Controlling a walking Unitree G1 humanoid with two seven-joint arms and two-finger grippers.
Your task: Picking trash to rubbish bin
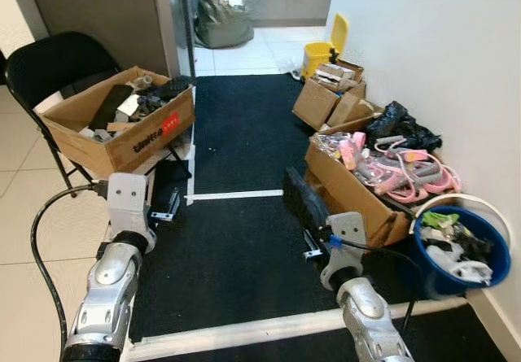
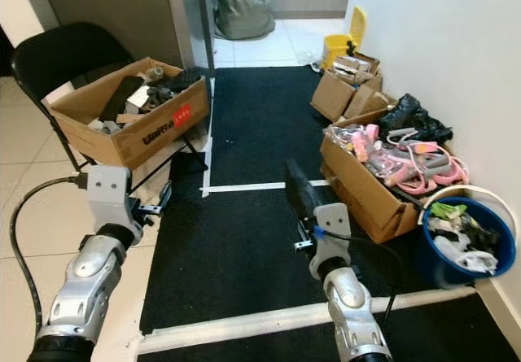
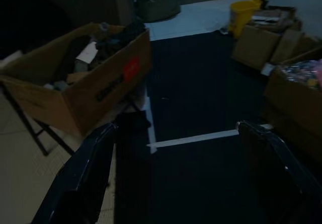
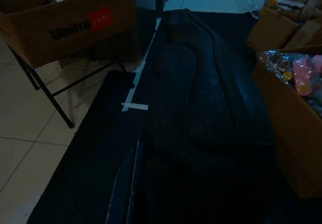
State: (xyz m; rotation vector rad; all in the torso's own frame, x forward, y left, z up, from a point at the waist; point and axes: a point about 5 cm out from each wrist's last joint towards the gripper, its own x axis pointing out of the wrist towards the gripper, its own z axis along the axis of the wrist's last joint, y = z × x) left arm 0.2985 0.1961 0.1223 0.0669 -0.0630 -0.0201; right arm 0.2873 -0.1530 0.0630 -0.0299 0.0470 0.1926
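Left gripper (image 3: pixel 176 173) raised beside the black mat (image 1: pixel 244 142), fingers spread wide, empty. Right gripper (image 1: pixel 297 195) over the mat, fingers pressed together, holding a large black moulded object. Three cardboard boxes around it. One blue bin (image 1: pixel 496 274) of trash at the mat's right edge.

trash in the blue bin (image 1: pixel 496 252) too jumbled to tell apart.

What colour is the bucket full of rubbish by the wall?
Blue bucket with a white handle, clearest in the left eye view.

Box (image 1: pixel 122 126) on chair (image 1: pixel 49 69) left; bucket (image 1: pixel 468 256) right of mat (image 1: pixel 244 134).
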